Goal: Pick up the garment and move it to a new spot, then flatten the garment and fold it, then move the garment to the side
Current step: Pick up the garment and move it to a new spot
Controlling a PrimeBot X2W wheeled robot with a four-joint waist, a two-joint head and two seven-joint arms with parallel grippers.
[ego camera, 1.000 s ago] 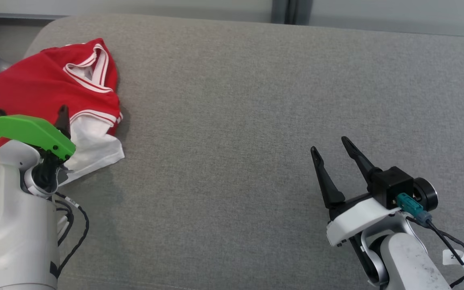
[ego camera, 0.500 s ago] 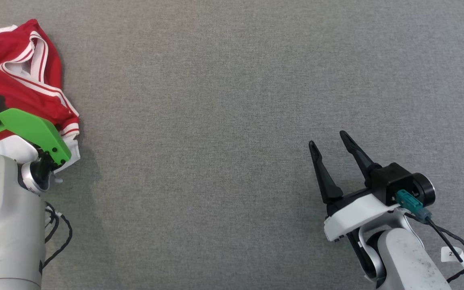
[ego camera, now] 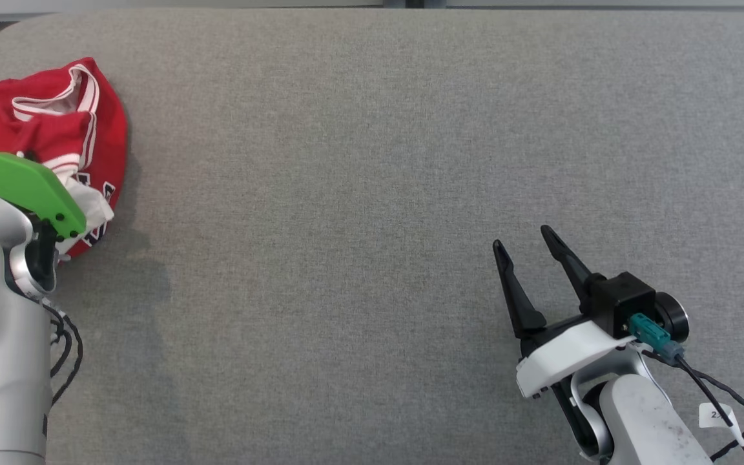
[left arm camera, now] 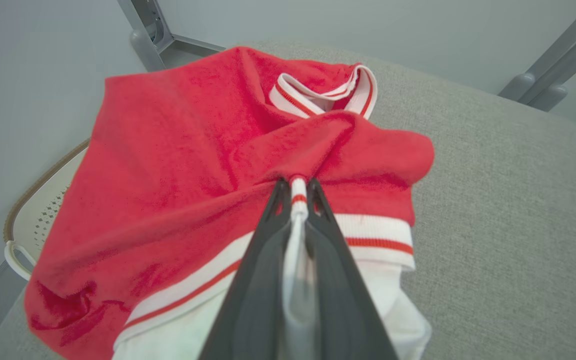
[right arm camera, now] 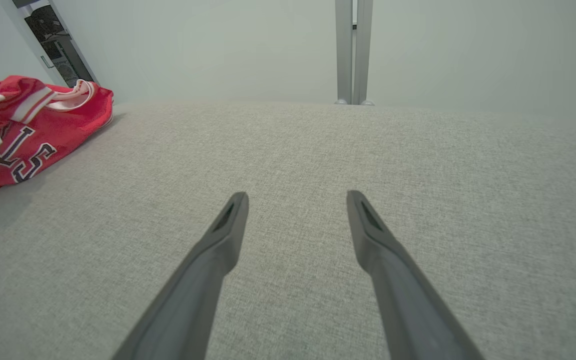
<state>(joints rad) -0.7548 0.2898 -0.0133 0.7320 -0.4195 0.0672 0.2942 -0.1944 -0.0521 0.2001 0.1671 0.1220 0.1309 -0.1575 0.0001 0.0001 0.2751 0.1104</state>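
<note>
Red garment (ego camera: 49,116) lies bunched at the far-left corner of the grey padded surface (ego camera: 372,194) in head view, w/ the left arm's green bracket (ego camera: 23,184) over it. Right gripper (ego camera: 522,237) hovers well apart, jaws spread, prob. kept free for flattening.

Left wrist view: left gripper (left arm camera: 295,187) is pinched tight on the garment's striped hem, a firm edge to lift by.

Right wrist view: fingers apart over bare fabric, garment off at upper left.
</note>
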